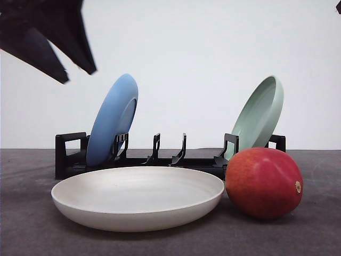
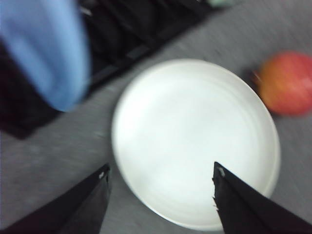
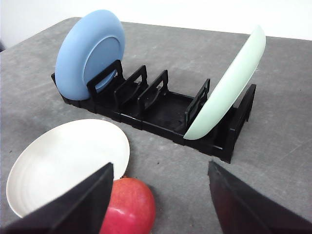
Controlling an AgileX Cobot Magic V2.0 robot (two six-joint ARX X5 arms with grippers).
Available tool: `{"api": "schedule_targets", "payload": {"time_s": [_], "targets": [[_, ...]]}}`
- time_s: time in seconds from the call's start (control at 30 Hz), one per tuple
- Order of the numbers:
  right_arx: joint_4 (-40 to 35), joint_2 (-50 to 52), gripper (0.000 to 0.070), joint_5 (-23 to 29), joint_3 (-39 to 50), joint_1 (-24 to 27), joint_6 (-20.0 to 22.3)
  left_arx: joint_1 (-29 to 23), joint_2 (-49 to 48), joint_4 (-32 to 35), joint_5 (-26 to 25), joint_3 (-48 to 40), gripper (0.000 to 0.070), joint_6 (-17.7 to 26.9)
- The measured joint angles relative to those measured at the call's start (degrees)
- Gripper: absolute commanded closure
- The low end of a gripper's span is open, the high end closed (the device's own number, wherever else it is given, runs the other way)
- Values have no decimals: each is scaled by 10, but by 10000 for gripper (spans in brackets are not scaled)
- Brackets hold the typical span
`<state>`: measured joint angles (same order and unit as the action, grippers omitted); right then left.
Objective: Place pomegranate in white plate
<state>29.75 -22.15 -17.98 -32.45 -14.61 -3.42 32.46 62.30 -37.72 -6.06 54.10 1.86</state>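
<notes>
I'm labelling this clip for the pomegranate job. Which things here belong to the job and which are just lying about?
Part of the job:
- pomegranate, on the table beside the white plate
- white plate, empty
- left tool, open above the white plate
- right tool, open above the pomegranate

Just lying about:
- blue plate, in the rack
- pale green plate, in the rack
- black rack

The front camera sits low, near table level, close to the white plate (image 1: pixel 137 198) and facing the rack (image 1: pixel 160 159) behind it. The left wrist camera looks steeply down on the plate (image 2: pixel 195 141). The right wrist camera looks obliquely down from beyond the plate (image 3: pixel 66 163) toward the rack (image 3: pixel 161 109). All three views share plate and rack.
</notes>
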Motion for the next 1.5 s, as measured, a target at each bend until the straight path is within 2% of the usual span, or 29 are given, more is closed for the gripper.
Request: {"api": "schedule_targets", "payload": {"time_s": [0.17, 0.3, 0.5, 0.6, 0.73, 0.87, 1.1, 1.23, 1.27, 1.37, 1.5], "targets": [[0, 0, 311, 0, 0, 0, -1, -86, -34, 53, -3, -28, 306, -13], [0, 0, 311, 0, 0, 0, -18, -136, -67, 104, -4, -75, 306, -30], [0, 0, 311, -14, 0, 0, -49, -191, -124, 164, -44, -135, 306, -51], [6, -2, 311, -16, 0, 0, -64, -208, -146, 167, -50, -160, 306, -58], [29, -18, 311, -28, -1, -9, -79, -215, -157, 150, -51, -175, 306, -59], [64, -57, 311, -19, -9, -42, -93, -216, -159, 155, -53, -175, 307, -60], [116, -175, 311, 87, -67, -129, -112, -216, -159, 157, -53, -175, 307, -60], [120, -254, 307, 122, -101, -174, -123, -216, -159, 157, -53, -175, 308, -60], [121, -275, 300, 126, -110, -185, -125, -216, -159, 157, -53, -175, 308, -60], [119, -335, 205, 135, -138, -212, -125, -216, -159, 157, -53, -175, 309, -60], [96, -401, 159, 135, -158, -236, -120, -216, -159, 157, -53, -175, 310, -60]]}}
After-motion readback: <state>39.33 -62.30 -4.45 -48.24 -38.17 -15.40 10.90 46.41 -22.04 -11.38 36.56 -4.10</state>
